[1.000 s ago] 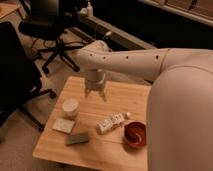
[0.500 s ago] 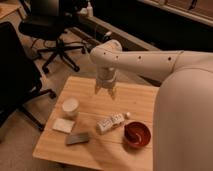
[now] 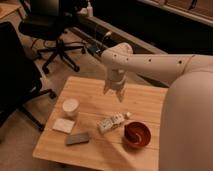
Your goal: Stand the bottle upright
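Jaws: the two-finger gripper [image 3: 114,92] hangs above the far middle of the table with its fingers spread apart and nothing between them.
Far left of table: a round white cup [image 3: 70,107] stands upright near the left edge of the pale wooden table [image 3: 90,90].
Front left: a flat pale square pad [image 3: 63,125] lies below the cup, with a flat grey block [image 3: 78,138] just beside it toward the front.
Task item: the small white plastic bottle with dark label markings [image 3: 112,122] lies on its side near the middle, cap end pointing right, in front of and below the gripper.
Right: a red round bowl [image 3: 136,134] sits just beside the cap end.
Step in hand: approach; the bottle is not yet gripped.
Next move: likely descend forward onto the bottle's body, close across it, then tip it up, keeping off the bowl.
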You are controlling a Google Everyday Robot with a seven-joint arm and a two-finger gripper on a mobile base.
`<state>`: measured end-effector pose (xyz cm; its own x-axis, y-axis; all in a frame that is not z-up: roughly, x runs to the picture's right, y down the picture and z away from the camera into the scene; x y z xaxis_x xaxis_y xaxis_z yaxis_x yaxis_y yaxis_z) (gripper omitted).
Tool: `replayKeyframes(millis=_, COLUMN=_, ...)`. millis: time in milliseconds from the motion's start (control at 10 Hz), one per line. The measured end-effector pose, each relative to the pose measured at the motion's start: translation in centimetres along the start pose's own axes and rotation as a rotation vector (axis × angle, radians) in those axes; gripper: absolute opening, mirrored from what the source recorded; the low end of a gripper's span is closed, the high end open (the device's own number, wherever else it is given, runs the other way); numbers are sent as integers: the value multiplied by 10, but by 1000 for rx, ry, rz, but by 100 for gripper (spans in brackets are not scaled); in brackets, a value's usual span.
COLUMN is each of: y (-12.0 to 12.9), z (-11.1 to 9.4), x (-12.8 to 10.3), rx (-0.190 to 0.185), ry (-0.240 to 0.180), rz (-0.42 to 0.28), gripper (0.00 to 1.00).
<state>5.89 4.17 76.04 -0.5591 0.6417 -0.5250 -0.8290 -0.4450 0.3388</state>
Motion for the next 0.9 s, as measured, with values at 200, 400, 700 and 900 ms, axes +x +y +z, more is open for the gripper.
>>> replayKeyframes(millis=200, y=-9, z=6, x=-2, rx=3, ry=1, rz=58, gripper=65)
replayKeyframes(millis=400, y=-18, z=13, x=-3, rx=7, ry=3, rz=84, gripper=65)
replayKeyframes(millis=700, y=-33, z=26, x=-7, rx=2, ry=9, rz=114, gripper=65)
replayKeyframes(millis=900, y=-41, z=30, x=-12, rx=-10, ry=3, rz=122, gripper=65)
